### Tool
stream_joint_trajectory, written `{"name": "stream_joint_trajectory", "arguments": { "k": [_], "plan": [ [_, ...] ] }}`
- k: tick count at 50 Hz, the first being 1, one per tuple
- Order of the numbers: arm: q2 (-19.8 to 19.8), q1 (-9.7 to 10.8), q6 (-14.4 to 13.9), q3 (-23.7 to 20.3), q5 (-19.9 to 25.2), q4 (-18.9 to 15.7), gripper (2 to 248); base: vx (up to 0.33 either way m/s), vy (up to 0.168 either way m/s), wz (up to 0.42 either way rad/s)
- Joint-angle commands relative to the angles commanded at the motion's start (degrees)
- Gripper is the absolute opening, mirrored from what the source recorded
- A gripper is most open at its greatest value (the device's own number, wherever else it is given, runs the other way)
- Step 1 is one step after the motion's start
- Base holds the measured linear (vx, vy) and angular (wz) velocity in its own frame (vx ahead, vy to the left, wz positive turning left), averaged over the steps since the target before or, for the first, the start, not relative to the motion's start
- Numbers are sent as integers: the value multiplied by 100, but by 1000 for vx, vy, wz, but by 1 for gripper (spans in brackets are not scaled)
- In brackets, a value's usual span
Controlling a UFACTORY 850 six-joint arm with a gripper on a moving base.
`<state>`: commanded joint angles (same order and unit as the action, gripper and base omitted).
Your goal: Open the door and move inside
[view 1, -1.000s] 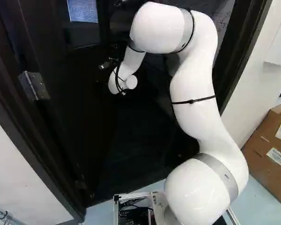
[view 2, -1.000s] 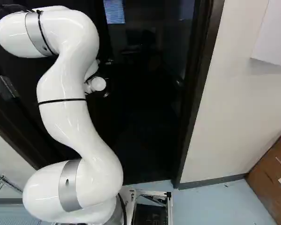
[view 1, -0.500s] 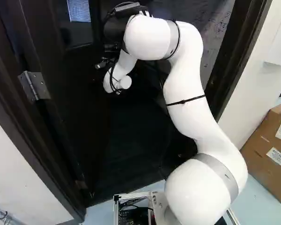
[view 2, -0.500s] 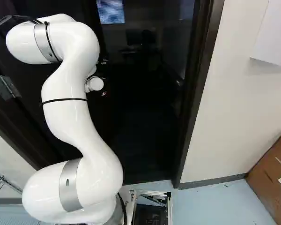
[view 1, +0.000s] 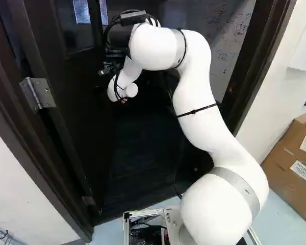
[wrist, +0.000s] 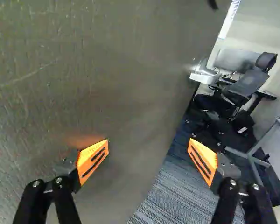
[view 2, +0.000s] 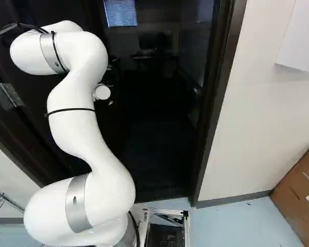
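Gripper point(wrist: 149, 144) spread wide in wrist view, nothing held; door point(wrist: 93, 84) faced ahead, room seen past edge. Left base view: door swung inward on hinge point(view 1: 38, 93). Right base view: gap exposed beside frame point(view 2: 220, 103); unlatching judged done, entry left to be made.

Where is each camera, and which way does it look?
Left base view: behind the arm, to its left, looking ahead and down at the door; arm right of middle.
Right base view: behind the arm, to its right, same direction; arm left of middle.
Wrist view: on the wrist, looking along the open claw at the door; fingers show.
Base views share the hinge.
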<state>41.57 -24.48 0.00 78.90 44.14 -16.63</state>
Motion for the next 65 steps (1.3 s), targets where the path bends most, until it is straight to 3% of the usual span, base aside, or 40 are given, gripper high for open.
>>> {"name": "stream_joint_trajectory", "arguments": {
  "k": [27,65],
  "plan": [
    [276,-267,0,383,0,0,247,0,0,0],
    [238,-767,0,333,0,0,247,0,0,0]
  ]
}}
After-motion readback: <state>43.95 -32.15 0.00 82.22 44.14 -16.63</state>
